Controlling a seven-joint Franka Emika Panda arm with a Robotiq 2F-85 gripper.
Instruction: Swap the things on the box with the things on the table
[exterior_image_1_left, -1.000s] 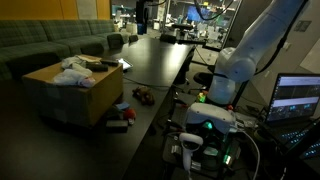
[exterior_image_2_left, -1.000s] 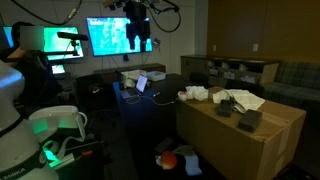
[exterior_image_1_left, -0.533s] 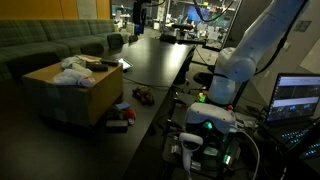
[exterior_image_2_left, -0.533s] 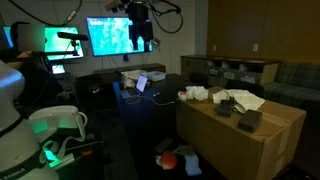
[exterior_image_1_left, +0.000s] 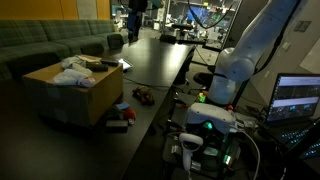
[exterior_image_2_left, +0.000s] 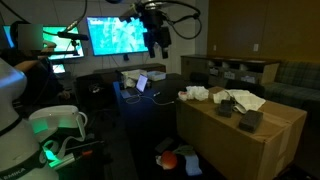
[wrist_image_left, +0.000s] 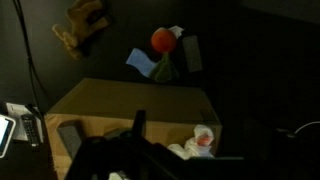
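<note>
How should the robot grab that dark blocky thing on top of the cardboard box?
Probably from straight above, closing on its middle. The dark block sits flat on the box, and its sides look straight and upright, so the fingers could close across its narrower width. The small dark thing beside it stands apart, leaving room to come down.

Large tan cardboard box (exterior_image_1_left: 60, 102) upright; long glossy black table (exterior_image_1_left: 152, 62).

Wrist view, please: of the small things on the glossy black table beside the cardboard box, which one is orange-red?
The round orange-red object, between a light blue piece and a dark rectangular item; the others are blue, dark or tan.
</note>
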